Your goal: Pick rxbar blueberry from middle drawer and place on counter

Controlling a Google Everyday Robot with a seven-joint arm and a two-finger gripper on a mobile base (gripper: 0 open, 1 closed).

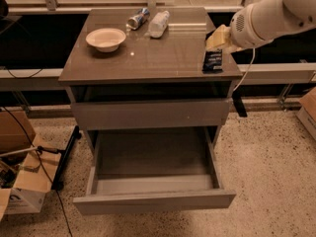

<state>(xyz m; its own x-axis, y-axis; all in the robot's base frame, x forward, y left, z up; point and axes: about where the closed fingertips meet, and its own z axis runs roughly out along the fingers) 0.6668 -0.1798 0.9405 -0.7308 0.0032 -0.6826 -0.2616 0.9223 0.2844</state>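
The gripper (216, 47) is over the right front part of the counter (148, 60), at the end of a thick white arm (276, 11) that reaches in from the upper right. Its pale yellowish tip is clamped on the top end of the rxbar blueberry (213, 61), a dark wrapper with pale lettering that hangs down from it. The bar's lower end sits near the counter's front edge (whether it touches the glossy top or hangs just above it cannot be told).

Below, the middle drawer (153, 201) stands pulled well out, its grey floor and sides in plain sight. Above it, 1 flat grey drawer front (150, 113) is shut flush under the counter.

3 other things lie on the counter, all well apart from the bar: a pale bowl (105, 38) upright at the left, a silver-blue can (138, 19) on its side at the back, and a clear plastic bottle (159, 23) lying just beside the can. Cardboard boxes (19, 181) sit on the speckled floor to the left of the cabinet.
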